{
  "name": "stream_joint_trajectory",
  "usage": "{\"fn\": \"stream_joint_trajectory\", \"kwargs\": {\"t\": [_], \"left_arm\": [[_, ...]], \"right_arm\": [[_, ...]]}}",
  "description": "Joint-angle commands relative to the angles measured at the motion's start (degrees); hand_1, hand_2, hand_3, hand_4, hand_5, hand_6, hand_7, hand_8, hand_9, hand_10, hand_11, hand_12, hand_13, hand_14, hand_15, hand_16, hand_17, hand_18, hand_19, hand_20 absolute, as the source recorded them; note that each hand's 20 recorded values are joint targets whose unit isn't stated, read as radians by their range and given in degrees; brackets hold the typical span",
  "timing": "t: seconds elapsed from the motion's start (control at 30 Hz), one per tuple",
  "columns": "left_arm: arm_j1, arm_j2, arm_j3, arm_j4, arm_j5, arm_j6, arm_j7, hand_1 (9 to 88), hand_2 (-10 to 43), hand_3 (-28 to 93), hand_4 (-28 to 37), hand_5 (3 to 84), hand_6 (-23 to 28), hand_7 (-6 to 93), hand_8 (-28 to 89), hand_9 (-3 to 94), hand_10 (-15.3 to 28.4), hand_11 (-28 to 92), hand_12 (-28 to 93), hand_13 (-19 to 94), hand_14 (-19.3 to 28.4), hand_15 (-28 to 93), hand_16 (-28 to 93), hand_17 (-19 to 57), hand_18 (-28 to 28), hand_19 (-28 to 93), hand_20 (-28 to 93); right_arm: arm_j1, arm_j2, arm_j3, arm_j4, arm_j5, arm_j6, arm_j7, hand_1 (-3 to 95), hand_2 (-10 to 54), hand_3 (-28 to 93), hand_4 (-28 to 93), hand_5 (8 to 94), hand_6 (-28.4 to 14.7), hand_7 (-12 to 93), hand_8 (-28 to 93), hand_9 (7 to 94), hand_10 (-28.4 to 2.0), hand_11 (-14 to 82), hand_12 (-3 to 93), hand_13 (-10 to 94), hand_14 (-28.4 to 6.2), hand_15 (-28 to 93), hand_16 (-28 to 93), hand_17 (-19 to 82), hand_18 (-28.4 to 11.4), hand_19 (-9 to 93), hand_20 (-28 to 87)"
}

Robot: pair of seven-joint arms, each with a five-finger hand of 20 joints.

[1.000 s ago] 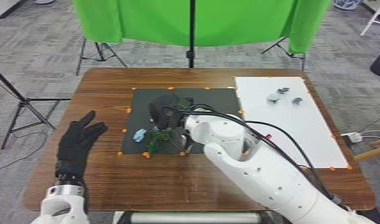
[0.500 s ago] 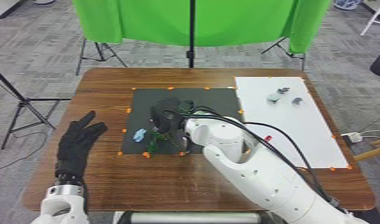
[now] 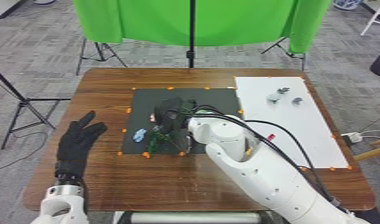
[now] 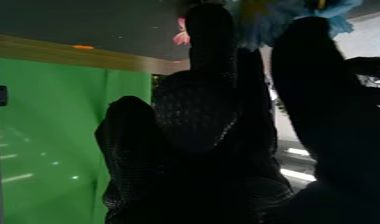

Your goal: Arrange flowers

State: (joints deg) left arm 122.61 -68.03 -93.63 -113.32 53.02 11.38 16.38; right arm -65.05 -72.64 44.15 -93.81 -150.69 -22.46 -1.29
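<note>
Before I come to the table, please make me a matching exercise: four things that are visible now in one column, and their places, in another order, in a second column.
Things:
1. left hand
2. right hand
3. light blue flower
4. green cloth

Places:
A. hanging beyond the far edge of the table
B. above the middle of the dark mat
C. beside the mat, on its left
D. on the mat, near its left edge

Right pairs: 1-C, 2-B, 3-D, 4-A
</note>
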Motion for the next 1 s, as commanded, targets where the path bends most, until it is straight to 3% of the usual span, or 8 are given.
{"fn": "stream_joint_trajectory", "kwargs": {"t": [0.03, 0.27, 0.33, 0.4, 0.63, 0.77, 1.0], "left_arm": [[0.86, -0.45, -0.16, 0.13, 0.33, -0.72, -0.19, 17.0, 2.6, 65, -28.3, 42.9, 3.6, 9.1, -4, 46.8, 13.8, 21, 17, 38, 16.3, 20, 7, 5.4, 14.2, 10, 26], [0.81, -0.50, -0.09, 0.12, 0.38, -0.62, -0.31, 17.0, 2.6, 65, -28.3, 42.9, 3.5, 9.2, -4, 46.9, 13.8, 21, 17, 38, 16.3, 20, 7, 5.4, 14.2, 10, 26], [0.80, -0.50, -0.12, 0.13, 0.41, -0.67, -0.33, 17.0, 2.5, 65, -28.3, 43.0, 3.6, 9.2, -4, 46.9, 13.8, 21, 17, 38, 16.3, 20, 7, 5.4, 14.2, 10, 26], [0.88, -0.50, -0.11, 0.07, 0.27, -0.48, -0.32, 17.0, 2.5, 65, -28.3, 43.0, 3.6, 9.2, -4, 46.9, 13.8, 21, 17, 38, 16.4, 20, 7, 5.4, 14.2, 10, 26], [0.74, -0.37, -0.07, 0.16, 0.34, -0.64, -0.45, 16.9, 2.5, 65, -28.3, 42.9, 3.6, 9.1, -4, 46.8, 13.8, 21, 17, 38, 16.3, 20, 7, 5.3, 14.2, 10, 26], [0.75, -0.30, -0.08, 0.08, 0.36, -0.57, -0.63, 17.0, 2.5, 65, -28.3, 42.9, 3.6, 9.1, -4, 46.8, 13.7, 21, 17, 38, 16.4, 20, 7, 5.4, 14.2, 10, 26], [0.67, -0.23, -0.15, 0.12, 0.39, -0.74, -0.83, 17.0, 2.5, 65, -28.3, 43.0, 3.6, 9.1, -4, 46.8, 13.7, 21, 17, 38, 16.4, 21, 7, 5.3, 14.2, 10, 26]], "right_arm": [[0.46, 0.34, 0.16, -0.30, -0.92, -0.23, 0.00, 43.8, -9.5, 63, -17, 61.4, 4.5, 16, -10, 78.7, -11.1, 24.9, 24.2, 87, -2.0, 59, 34, 60, -10.9, 93, 55], [0.57, 0.95, -0.85, 0.26, 0.31, 5.75, 1.23, 43.9, -9.5, 62, -17, 62.6, 3.6, 18, -9, 78.5, -11.1, 24.9, 24.0, 87, -2.1, 59, 33, 59, -11.1, 93, 55], [0.55, 1.28, -1.40, 0.55, 0.97, 8.74, 1.56, 48.7, -9.5, 56, -17, 66.0, 2.7, 21, 6, 78.5, -11.0, 25.0, 23.8, 87, -2.1, 59, 33, 59, -11.0, 93, 55], [0.51, 1.29, -1.51, 0.85, 0.99, 10.37, 1.28, 53.6, -9.5, 49, -15, 68.7, 1.5, 24, 13, 78.8, -10.6, 24.3, 25.8, 87, -2.0, 59, 33, 59, -11.0, 93, 55], [0.33, 1.32, -1.45, 1.25, 0.22, 11.28, 0.94, 57.6, -9.5, 51, -18, 71.6, 2.4, 37, 15, 81.7, -9.2, 16.5, 35.1, 87, -1.7, 59, 33, 59, -10.8, 93, 55], [-0.12, 1.40, -1.26, 1.21, 0.06, 10.69, 0.84, 57.3, -9.5, 51, -18, 74.2, 2.4, 36, 12, 81.9, -9.3, 16.0, 35.4, 87, -1.6, 58, 33, 59, -10.7, 93, 55], [-0.17, 1.29, -0.46, 1.19, 0.19, 10.75, 0.74, 53.2, -9.5, 52, -17, 75.1, 2.7, 25, 10, 79.4, -10.3, 21.0, 26.1, 87, -1.9, 58, 34, 59, -11.0, 93, 55]]}}
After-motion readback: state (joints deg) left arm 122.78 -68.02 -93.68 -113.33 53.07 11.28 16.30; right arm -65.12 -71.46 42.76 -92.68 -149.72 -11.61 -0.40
